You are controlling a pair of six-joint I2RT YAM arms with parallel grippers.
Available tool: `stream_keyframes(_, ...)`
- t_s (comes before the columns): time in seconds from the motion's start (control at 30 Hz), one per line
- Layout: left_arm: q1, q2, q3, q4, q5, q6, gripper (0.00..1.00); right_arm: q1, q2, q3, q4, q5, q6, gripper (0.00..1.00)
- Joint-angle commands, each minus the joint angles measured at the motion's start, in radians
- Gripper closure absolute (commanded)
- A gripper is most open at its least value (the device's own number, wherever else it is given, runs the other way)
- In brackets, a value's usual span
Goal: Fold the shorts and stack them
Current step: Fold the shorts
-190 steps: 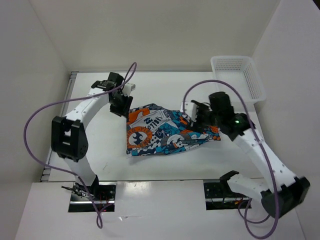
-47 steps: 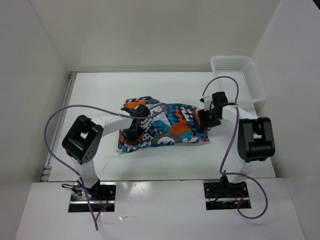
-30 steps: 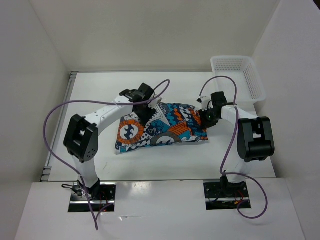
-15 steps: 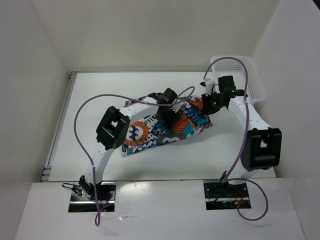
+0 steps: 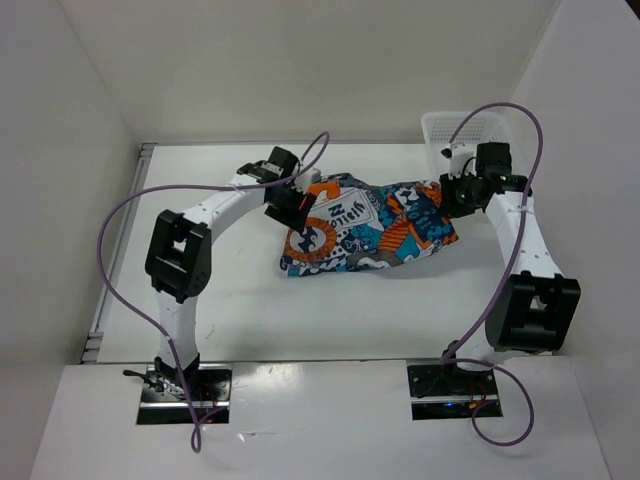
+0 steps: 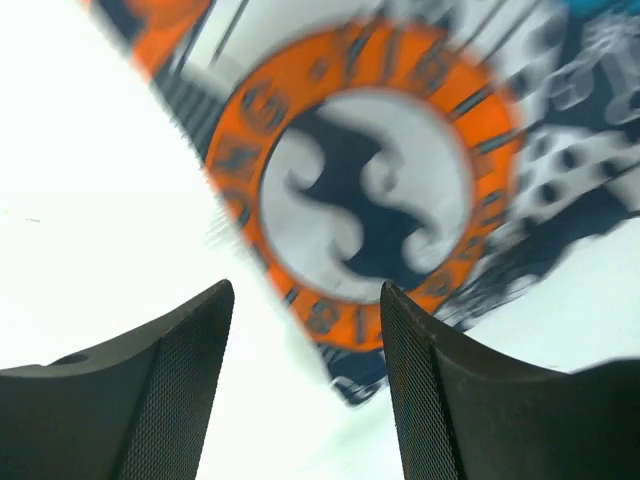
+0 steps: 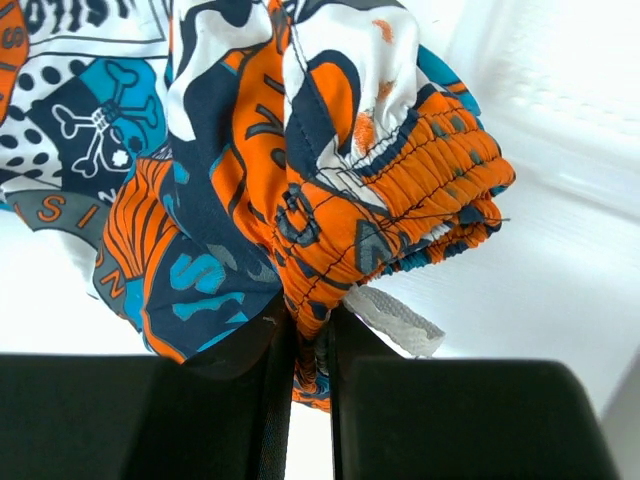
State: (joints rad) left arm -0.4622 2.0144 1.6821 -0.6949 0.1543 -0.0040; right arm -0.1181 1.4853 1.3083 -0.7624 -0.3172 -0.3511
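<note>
The left arm (image 5: 222,207) reaches forward and inward with its elbow raised, and the left gripper (image 6: 305,390) points downward, its jaws standing well apart. The right arm (image 5: 524,240) stretches up the right side, bent inward at the wrist, with the right gripper (image 7: 310,345) pinched tight on a bunched edge of the shorts (image 7: 330,200).

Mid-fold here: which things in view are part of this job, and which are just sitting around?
Part of the job:
the shorts, bunched up
right gripper, shut on their waistband
left gripper, open by the orange circle print

Just lying about:
white mesh basket, far right corner
</note>
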Motion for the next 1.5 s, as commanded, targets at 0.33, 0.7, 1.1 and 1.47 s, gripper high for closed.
stream_keyframes(0.33, -0.007, 0.277, 0.085, 0.008, 0.117, 0.004, 0.40, 0.154, 0.084, 0.281, -0.066, 0.203, 0.017, 1.00)
stream_keyframes(0.7, 0.002, 0.290, 0.105, -0.002, 0.225, 0.004, 0.79, 0.435, 0.280, 0.431, 0.000, 0.345, 0.162, 1.00)
stream_keyframes(1.1, 0.029, 0.290, 0.114, -0.002, 0.225, 0.004, 0.80, 0.630, 0.498, 0.622, 0.029, 0.363, 0.360, 1.00)
stream_keyframes(1.47, 0.224, 0.204, 0.074, -0.002, 0.215, 0.004, 0.58, 0.728, 0.599, 0.669, 0.081, 0.425, 0.359, 0.79)
